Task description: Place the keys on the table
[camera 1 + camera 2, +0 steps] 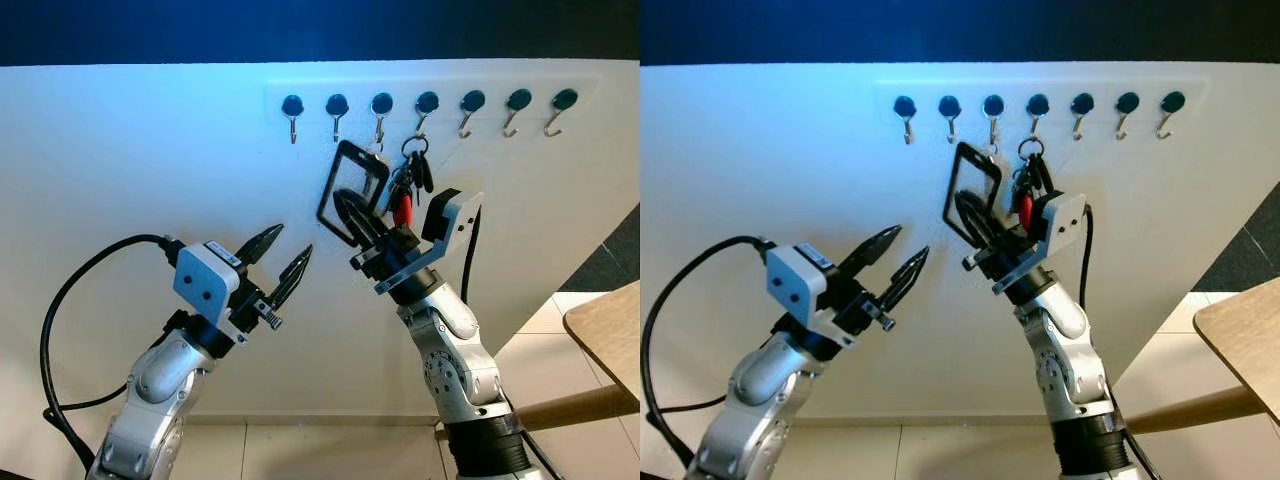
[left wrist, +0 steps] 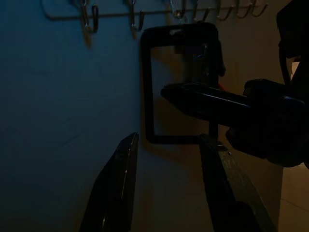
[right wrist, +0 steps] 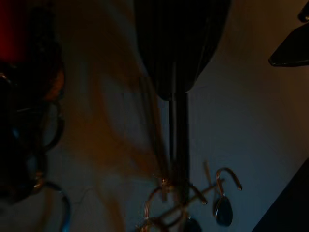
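Note:
A bunch of keys with a red tag hangs from the fourth hook of a row on the white wall. Beside it, a black rectangular badge holder hangs from the third hook. My right gripper is raised against the wall, just below and left of the keys, overlapping the badge holder's lower part. The right wrist view is dark and shows the keys close at one side. My left gripper is open and holds nothing, in the air left of the badge holder.
Seven dark-headed hooks line the wall; those at both ends are bare. A wooden table shows its corner at the far right, with a wooden leg below. A pale tiled floor runs along the wall's foot.

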Tool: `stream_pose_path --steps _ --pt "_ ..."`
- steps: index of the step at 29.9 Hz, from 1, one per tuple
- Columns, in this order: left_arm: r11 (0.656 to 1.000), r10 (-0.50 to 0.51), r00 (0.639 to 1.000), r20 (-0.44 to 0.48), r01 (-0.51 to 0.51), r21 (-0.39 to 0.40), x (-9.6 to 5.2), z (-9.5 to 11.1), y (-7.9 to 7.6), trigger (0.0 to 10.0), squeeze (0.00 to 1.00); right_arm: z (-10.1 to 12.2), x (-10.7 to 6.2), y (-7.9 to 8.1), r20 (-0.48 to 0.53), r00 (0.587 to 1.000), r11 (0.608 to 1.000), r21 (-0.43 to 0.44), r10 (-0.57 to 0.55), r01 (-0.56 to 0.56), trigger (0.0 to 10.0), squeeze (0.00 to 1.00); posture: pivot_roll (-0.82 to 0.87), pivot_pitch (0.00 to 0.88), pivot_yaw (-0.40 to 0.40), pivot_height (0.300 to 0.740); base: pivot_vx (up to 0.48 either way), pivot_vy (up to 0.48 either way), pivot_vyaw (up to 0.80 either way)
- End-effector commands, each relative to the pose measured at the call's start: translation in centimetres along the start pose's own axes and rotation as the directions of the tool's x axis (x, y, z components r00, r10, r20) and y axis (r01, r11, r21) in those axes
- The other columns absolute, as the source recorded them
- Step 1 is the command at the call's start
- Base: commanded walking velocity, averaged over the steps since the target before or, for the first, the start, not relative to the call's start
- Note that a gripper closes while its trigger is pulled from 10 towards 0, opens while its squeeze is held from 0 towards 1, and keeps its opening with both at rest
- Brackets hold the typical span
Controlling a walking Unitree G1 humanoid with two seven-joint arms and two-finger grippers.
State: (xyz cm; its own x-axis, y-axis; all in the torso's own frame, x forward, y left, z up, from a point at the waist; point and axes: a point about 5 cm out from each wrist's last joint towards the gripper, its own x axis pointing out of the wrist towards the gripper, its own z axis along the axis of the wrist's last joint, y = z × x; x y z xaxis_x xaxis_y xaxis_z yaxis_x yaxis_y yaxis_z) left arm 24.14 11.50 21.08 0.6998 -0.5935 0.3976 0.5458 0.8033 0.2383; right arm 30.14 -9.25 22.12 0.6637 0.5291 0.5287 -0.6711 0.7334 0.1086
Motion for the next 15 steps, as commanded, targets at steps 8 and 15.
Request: stream_pose_path --steps 8,15 --pt "1.000 -0.021 1.000 -0.001 0.021 0.005 0.1 -0.2 -0.4 10.0 0.00 1.1 0.8 -0.8 0.047 0.995 0.996 0.038 -0.088 0.086 0.0 0.00 0.03 0.092 0.031 0.740 0.000 0.000 0.00" --pt "0.999 -0.039 0.999 0.001 0.039 0.023 0.4 -0.1 -0.3 10.0 0.00 2.3 1.5 -0.2 0.089 0.993 0.996 0.059 -0.073 0.068 0.0 0.00 0.03 0.091 0.036 0.740 0.000 0.000 0.00"
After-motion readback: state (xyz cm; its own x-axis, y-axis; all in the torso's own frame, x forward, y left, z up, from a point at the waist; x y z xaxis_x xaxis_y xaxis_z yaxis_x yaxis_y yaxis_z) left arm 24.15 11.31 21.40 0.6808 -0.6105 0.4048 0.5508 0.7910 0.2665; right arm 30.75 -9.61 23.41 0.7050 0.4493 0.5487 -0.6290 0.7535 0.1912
